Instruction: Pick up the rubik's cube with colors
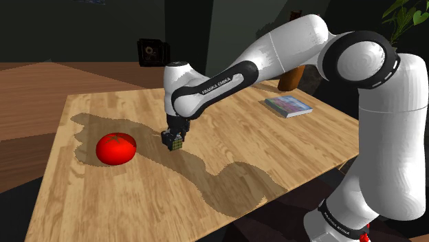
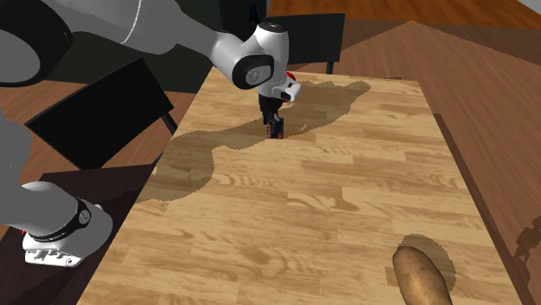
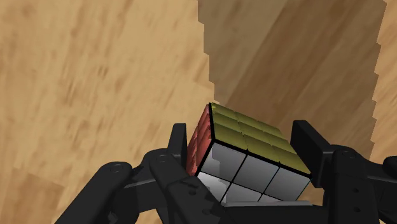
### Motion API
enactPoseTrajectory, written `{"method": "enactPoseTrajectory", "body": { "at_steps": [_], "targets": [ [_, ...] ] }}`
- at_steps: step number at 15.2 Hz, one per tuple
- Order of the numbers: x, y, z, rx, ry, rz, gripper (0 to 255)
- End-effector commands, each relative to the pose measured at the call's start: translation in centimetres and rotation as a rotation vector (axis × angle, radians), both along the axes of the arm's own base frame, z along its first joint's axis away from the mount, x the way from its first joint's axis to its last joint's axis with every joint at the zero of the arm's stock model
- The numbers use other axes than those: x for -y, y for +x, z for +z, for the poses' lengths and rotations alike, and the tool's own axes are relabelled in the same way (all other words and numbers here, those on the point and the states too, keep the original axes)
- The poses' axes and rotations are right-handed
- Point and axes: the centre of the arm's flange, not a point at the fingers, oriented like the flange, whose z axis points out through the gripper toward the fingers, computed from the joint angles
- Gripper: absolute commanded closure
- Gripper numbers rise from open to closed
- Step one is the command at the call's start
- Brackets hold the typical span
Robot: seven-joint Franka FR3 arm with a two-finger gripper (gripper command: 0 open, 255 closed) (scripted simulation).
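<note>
A small Rubik's cube (image 3: 249,154) with red, yellow and white faces sits between my two black fingers (image 3: 180,147), which clasp it from both sides. My gripper (image 3: 245,143) is shut on it. In the shoulder view the gripper (image 1: 174,137) points down near the middle of the wooden table (image 1: 240,155), with the cube (image 1: 177,144) at its tips, just at the tabletop. I cannot tell whether the cube touches the wood. The second exterior view shows the cube (image 2: 277,131) under the gripper (image 2: 274,121) at the table's far end.
A red tomato (image 1: 115,148) lies close to the cube on the shoulder view's left. A flat book (image 1: 288,106) rests near the table's back right edge. A brown potato (image 2: 422,275) lies at the second exterior view's near right corner.
</note>
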Motion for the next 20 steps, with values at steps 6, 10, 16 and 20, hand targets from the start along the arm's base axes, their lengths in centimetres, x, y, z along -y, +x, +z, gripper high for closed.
{"method": "enactPoseTrajectory", "body": {
  "at_steps": [6, 10, 16, 20],
  "targets": [
    [0.1, 0.0, -0.1, -0.001, -0.001, -0.001, 255],
    [0.1, 0.0, 2.0, -0.001, -0.001, -0.001, 255],
    [0.1, 0.0, 5.2, -0.001, -0.001, -0.001, 255],
    [0.1, 0.0, 7.3, -0.001, -0.001, -0.001, 255]
  ]
}}
